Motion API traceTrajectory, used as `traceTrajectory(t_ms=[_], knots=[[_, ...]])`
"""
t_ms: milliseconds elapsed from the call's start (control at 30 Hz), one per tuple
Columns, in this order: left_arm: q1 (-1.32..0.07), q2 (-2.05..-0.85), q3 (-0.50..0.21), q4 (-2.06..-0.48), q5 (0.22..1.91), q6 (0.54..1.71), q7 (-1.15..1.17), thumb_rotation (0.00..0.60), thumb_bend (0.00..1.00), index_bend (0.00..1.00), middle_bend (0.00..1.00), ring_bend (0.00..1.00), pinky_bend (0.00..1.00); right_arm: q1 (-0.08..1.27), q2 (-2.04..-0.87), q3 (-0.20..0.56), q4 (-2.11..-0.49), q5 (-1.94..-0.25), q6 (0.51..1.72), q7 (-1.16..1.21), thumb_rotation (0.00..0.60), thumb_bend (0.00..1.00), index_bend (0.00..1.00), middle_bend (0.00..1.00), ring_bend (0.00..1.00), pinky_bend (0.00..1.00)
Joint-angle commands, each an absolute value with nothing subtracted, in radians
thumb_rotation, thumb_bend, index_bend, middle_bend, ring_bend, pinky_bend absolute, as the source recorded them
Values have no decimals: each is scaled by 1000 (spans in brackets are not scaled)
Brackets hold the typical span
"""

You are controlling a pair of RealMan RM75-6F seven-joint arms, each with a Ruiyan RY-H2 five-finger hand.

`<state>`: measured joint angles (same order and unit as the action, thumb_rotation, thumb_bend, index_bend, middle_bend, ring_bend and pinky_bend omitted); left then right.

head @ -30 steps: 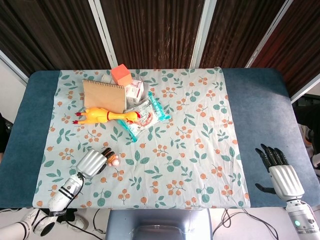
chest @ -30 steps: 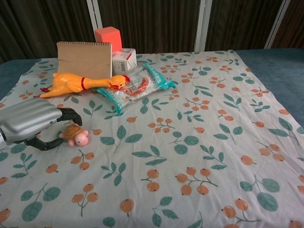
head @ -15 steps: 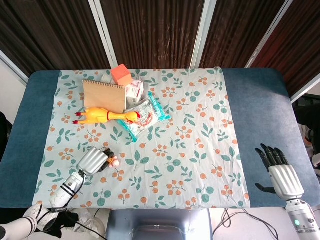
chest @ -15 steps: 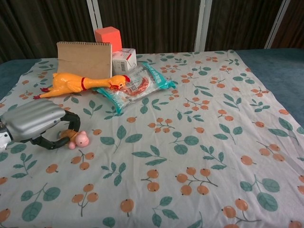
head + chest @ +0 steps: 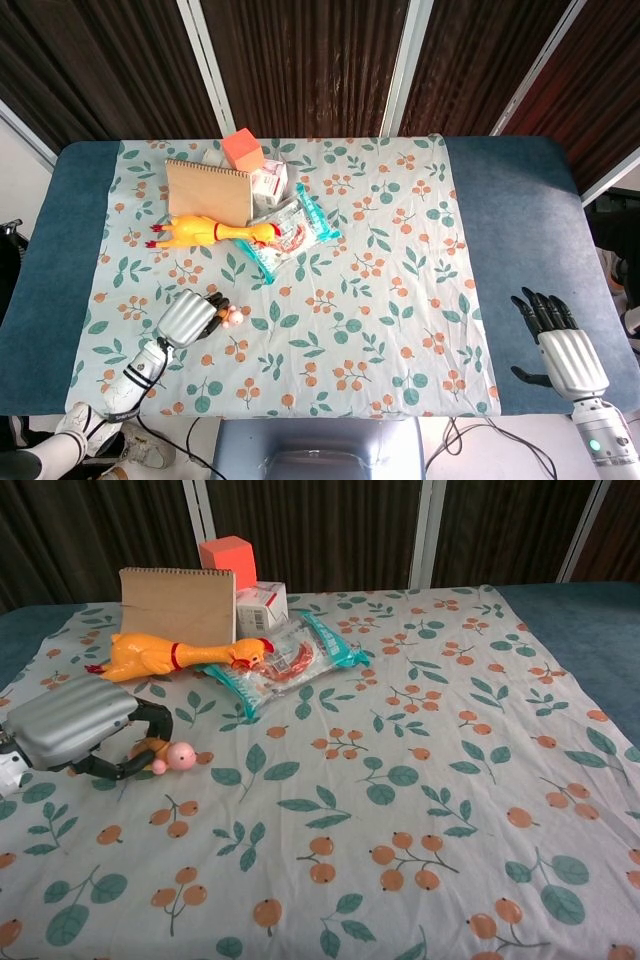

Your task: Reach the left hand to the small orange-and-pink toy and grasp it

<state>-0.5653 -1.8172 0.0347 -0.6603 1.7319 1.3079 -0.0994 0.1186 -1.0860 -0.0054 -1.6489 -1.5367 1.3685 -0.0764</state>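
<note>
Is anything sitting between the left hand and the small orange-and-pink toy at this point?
Nothing visible. The left hand is already at the small orange-and-pink toy, its dark fingers curled over it. The rubber chicken lies farther back, apart.

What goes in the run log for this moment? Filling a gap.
left hand: fingers curled around small orange-and-pink toy | right hand: open, idle | toy on floral cloth
</note>
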Motion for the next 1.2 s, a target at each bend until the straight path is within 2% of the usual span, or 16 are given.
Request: traceTrajectory(t_ms=[33, 133, 200, 300, 467, 600, 1033, 1100, 1200], knots=[[-567, -1815, 49, -655, 1733, 1295, -107, 600, 462, 603, 668, 937, 959, 118, -1086, -6, -1649, -1538, 1370, -76, 600, 177, 0, 0, 0, 0], [-571, -1798, 59, -679, 1730, 1279, -112, 600, 459, 400, 483, 924, 950, 118, -1085, -5, -1650, -1538, 1371, -75, 600, 177, 0, 0, 0, 0], [-571, -1786, 63, -701, 1729, 1274, -105, 600, 456, 301, 377, 923, 948, 117, -1085, -6, -1650, -1538, 1372, -74, 600, 177, 0, 0, 0, 0], [-572, -1768, 67, -737, 1723, 1263, -92, 600, 456, 263, 312, 928, 958, 117, -1084, -6, -1651, -1539, 1373, -72, 600, 177, 0, 0, 0, 0], [-573, -1761, 67, -751, 1720, 1260, -78, 600, 459, 276, 291, 935, 968, 116, -1082, -6, -1653, -1537, 1373, -72, 600, 177, 0, 0, 0, 0], [-571, -1753, 70, -774, 1720, 1267, -57, 600, 458, 339, 303, 938, 972, 115, -1080, -6, -1656, -1538, 1375, -71, 600, 177, 0, 0, 0, 0], [-570, -1743, 75, -794, 1706, 1253, -42, 600, 454, 363, 327, 944, 978, 116, -1083, -6, -1657, -1533, 1370, -80, 600, 177, 0, 0, 0, 0], [-569, -1752, 74, -779, 1707, 1264, -55, 600, 455, 392, 384, 952, 985, 117, -1084, -5, -1657, -1531, 1368, -82, 600, 177, 0, 0, 0, 0], [-565, -1787, 66, -725, 1714, 1308, -83, 600, 454, 512, 570, 996, 1000, 118, -1086, -4, -1657, -1525, 1363, -87, 600, 177, 0, 0, 0, 0]])
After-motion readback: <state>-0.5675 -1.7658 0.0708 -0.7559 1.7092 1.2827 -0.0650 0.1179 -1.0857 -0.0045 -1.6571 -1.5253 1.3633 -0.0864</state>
